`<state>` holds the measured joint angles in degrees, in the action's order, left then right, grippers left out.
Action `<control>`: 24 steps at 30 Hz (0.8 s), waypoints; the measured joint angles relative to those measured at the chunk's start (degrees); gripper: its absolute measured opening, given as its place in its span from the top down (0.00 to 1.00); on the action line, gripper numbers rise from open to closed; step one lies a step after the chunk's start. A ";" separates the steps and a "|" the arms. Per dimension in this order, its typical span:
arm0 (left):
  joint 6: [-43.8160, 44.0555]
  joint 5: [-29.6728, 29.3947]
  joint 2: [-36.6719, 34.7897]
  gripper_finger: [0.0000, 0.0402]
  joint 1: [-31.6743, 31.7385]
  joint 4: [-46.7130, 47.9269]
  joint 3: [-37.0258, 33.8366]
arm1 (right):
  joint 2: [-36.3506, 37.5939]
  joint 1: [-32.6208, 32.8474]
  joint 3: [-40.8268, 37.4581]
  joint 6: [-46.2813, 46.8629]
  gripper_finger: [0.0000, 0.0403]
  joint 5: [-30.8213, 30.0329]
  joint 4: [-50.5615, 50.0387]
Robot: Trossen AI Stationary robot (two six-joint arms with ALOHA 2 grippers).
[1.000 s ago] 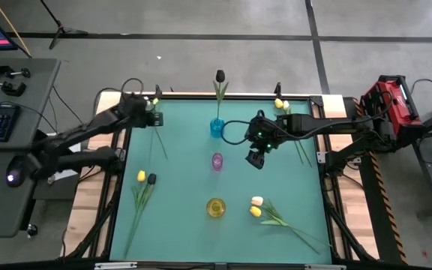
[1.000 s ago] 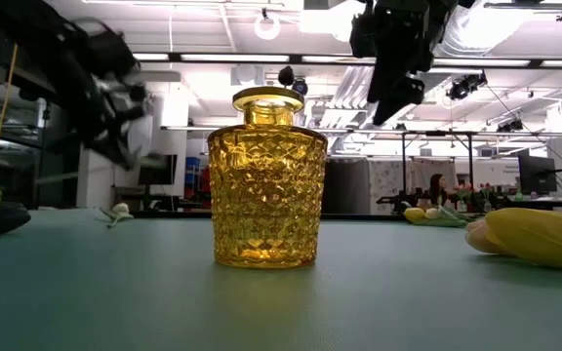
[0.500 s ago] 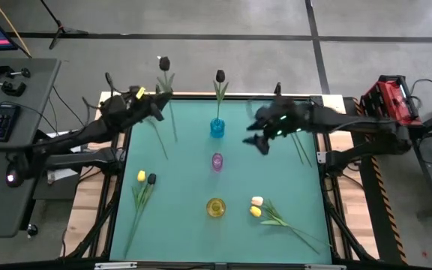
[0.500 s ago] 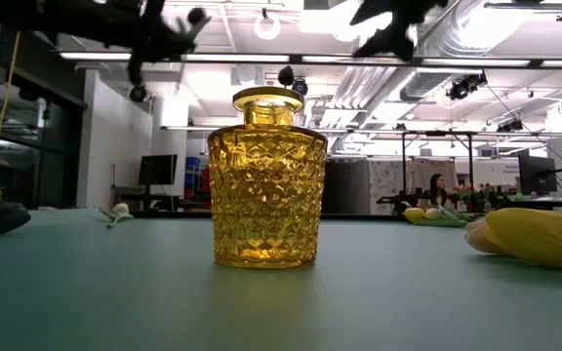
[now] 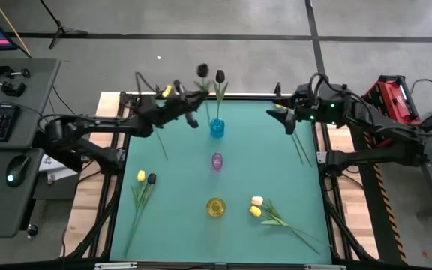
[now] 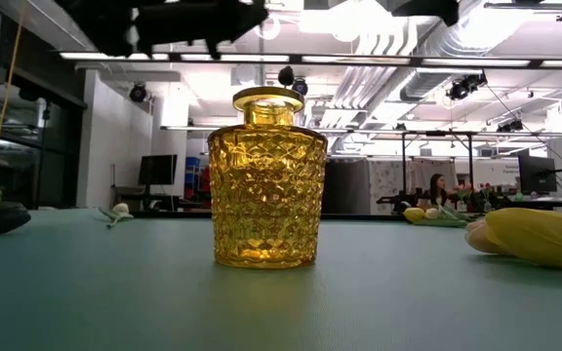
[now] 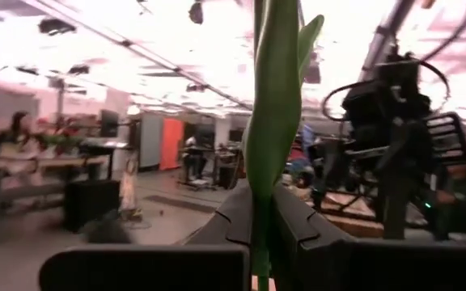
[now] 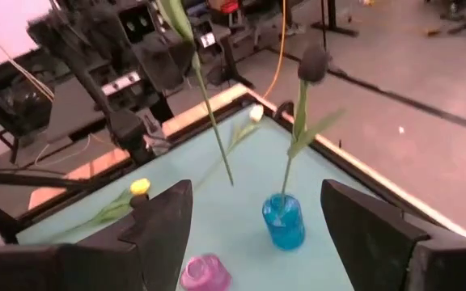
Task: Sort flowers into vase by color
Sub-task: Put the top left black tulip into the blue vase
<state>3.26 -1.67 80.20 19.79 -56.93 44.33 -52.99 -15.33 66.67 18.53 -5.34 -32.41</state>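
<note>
Two tools are listed, left to right. Left tool (image 5: 191,112), at 11 o'clock on the tabletop (image 5: 186,187), is clamped on the stem of a dark tulip (image 5: 202,70); the bud rides high beyond the tool, the stem hanging down toward 6 o'clock. Blue vase (image 5: 217,127) stands just beside it at 12 o'clock and already holds one dark flower (image 5: 220,76). Advice: tip the stem upright and aim its cut end over the narrow mouth before lowering. Purple vase (image 5: 217,160) and yellow vase (image 5: 216,208) follow. Right tool (image 5: 285,116) waits at 1 o'clock, its fingers apart.
</note>
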 joint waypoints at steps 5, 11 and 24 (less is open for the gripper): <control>-4.50 1.71 3.74 1.00 -1.40 -0.02 4.80 | -0.32 0.00 0.00 0.67 0.35 0.04 -5.31; -8.10 -1.35 5.55 1.00 -1.52 0.19 5.30 | -0.75 0.00 0.00 0.69 0.35 0.01 -6.78; -7.87 -7.38 12.92 1.00 -1.46 -4.94 5.25 | -0.75 0.00 0.00 0.93 0.35 -0.66 -6.74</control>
<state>-4.61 -9.05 93.11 18.33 -61.87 49.58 -53.74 -15.34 66.67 19.46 -6.00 -39.16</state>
